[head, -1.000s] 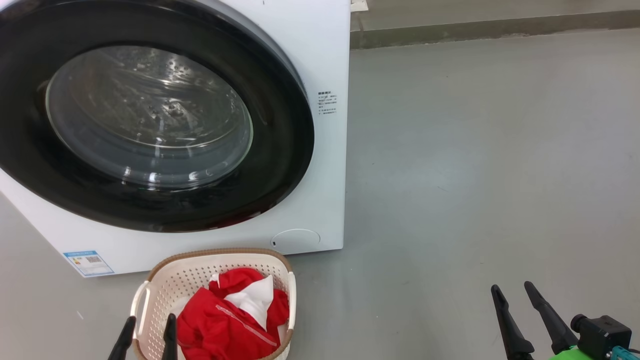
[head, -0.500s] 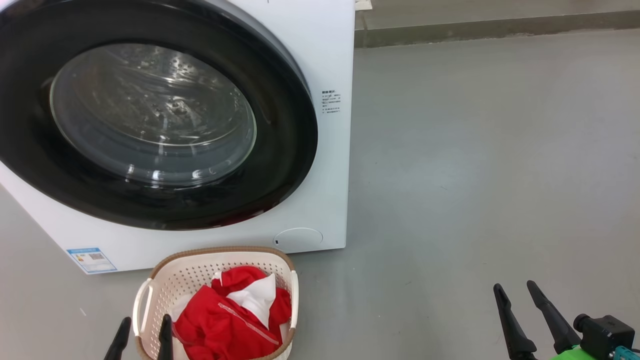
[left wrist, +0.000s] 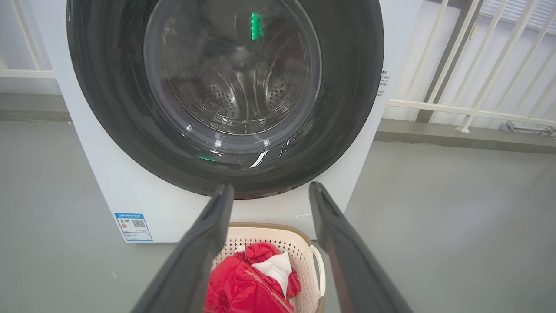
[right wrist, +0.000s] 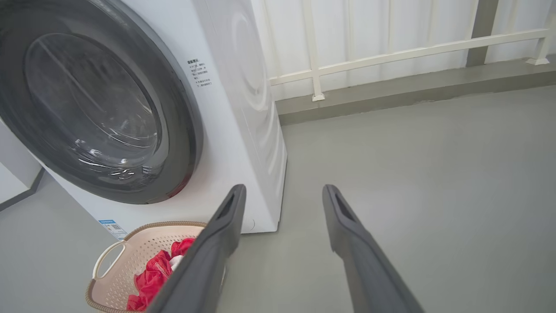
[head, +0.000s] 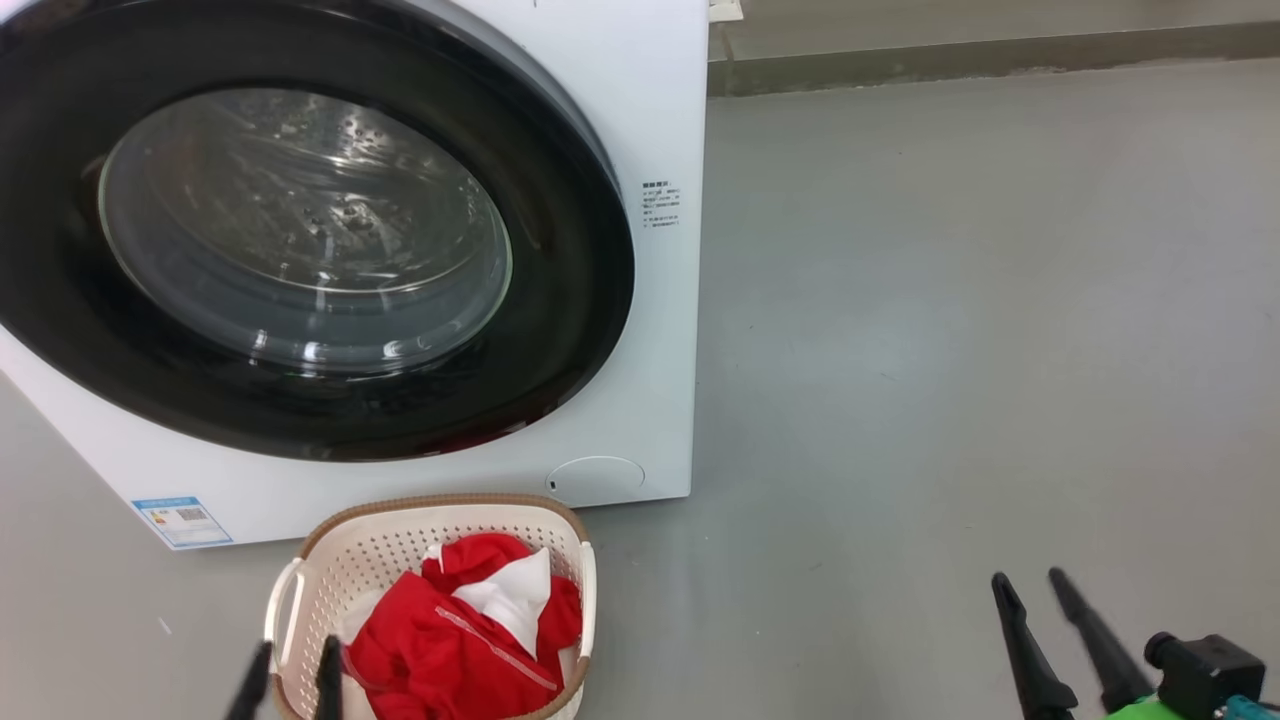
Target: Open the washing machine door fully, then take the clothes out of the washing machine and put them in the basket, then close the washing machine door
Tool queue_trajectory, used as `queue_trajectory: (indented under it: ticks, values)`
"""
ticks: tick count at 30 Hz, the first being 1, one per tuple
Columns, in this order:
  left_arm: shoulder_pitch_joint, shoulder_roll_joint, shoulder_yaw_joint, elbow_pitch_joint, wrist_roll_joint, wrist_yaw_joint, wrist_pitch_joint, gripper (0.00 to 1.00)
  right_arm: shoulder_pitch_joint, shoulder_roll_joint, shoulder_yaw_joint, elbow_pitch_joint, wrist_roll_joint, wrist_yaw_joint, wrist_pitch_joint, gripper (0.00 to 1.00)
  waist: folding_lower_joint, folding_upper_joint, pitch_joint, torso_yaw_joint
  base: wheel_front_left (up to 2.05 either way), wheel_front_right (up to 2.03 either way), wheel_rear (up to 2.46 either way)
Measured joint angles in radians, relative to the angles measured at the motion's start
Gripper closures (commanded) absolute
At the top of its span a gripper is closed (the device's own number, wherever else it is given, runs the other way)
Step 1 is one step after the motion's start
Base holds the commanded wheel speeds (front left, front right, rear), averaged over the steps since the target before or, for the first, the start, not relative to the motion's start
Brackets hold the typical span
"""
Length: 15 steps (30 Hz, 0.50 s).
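washing machine door (head: 560,330) shut, facing outward, basket (head: 400,545) opening upward

Bright even light, soft shadows, edge distortion

I count one washer (head: 658,100), with one door (head: 572,300), one blue label (head: 182,520), one text sticker (head: 661,205) and one round flap (head: 596,478). One basket (head: 400,550). One red-and-white heap of clothes (head: 430,650); how many garments I cannot tell. Mine: left jaws and right jaws, two fingers (head: 1030,650) each.
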<state>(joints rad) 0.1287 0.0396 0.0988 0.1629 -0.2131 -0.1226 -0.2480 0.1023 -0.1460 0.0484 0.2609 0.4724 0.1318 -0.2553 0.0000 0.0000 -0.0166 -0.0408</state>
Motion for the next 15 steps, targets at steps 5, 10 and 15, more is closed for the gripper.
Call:
queue_trajectory:
  ticks: [5, 10, 15]
  values:
    - [0.0, -0.016, -0.006, 0.064, 0.0, 0.0, 0.002, 1.0, 0.001, 0.028, 0.004, 0.063, 0.0, 0.0, 0.0, 1.0, 0.0, 0.0, 0.0, 0.0, 0.0, 0.0, 0.0]
    - [0.0, -0.022, -0.006, 0.082, -0.035, 0.0, 0.014, 1.0, 0.001, 0.037, 0.003, 0.08, 0.03, 0.0, 0.01, 1.0, 0.0002, 0.0, 0.0, 0.001, 0.0, 0.0, 0.0]
    - [0.0, -0.022, -0.007, 0.083, -0.088, 0.0, 0.028, 1.0, 0.0, 0.038, 0.0, 0.079, 0.073, 0.0, 0.025, 1.0, 0.0004, 0.0001, 0.0, 0.003, 0.0, 0.0, 0.0]
